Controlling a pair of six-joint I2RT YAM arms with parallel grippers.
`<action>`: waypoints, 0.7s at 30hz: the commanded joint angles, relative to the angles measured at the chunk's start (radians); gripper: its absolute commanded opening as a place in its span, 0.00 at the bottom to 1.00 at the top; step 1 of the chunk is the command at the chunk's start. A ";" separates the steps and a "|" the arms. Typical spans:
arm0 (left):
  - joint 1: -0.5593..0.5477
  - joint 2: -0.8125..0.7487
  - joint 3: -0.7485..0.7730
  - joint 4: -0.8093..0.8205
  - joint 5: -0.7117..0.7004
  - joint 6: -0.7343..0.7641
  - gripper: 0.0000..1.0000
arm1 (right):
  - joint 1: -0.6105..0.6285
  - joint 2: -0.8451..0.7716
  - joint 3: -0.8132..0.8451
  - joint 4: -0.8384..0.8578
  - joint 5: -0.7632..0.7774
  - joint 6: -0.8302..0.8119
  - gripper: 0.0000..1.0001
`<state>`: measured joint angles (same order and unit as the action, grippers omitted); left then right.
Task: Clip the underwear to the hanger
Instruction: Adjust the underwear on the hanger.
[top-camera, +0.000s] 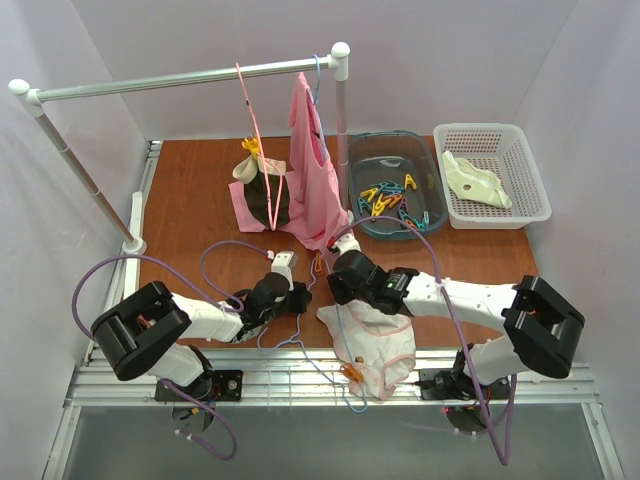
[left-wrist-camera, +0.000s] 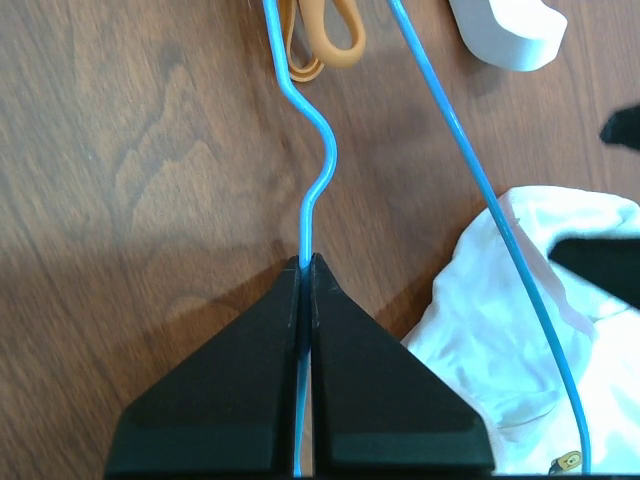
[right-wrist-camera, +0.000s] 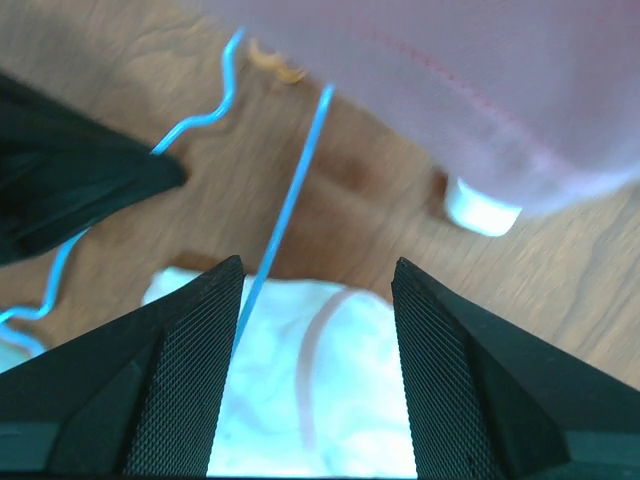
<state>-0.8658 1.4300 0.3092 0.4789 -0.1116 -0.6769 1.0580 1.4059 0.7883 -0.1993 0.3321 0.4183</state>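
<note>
Left tool (left-wrist-camera: 306, 268) is pinched tight on the thin, kinked blue wire of the hanger (left-wrist-camera: 322, 165). Right tool (right-wrist-camera: 318, 275), knurled black jaws spread, has hold of nothing. It's right over the underwear (right-wrist-camera: 300, 400), which is soft, crumpled and pink-edged, lying on the woodgrain bench (left-wrist-camera: 120, 150) with the wire across it.

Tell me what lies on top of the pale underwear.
The blue hanger crosses over the underwear, with an orange clip at its near edge. Whatever lies beneath the fabric is hidden.

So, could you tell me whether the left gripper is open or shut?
Shut: the left gripper clamps the hanger, jaws pressed together on its wire.
</note>
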 joint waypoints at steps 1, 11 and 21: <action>0.005 -0.022 -0.022 -0.048 -0.037 0.020 0.00 | -0.012 0.037 0.038 0.078 0.073 -0.061 0.53; 0.005 -0.040 -0.053 -0.016 0.021 0.059 0.00 | -0.047 0.149 0.077 0.353 0.082 -0.136 0.49; 0.005 -0.034 -0.056 -0.011 0.032 0.066 0.00 | -0.096 0.327 0.134 0.475 0.015 -0.133 0.44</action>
<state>-0.8650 1.4052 0.2726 0.5083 -0.0891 -0.6350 0.9638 1.6947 0.8757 0.1986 0.3607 0.3019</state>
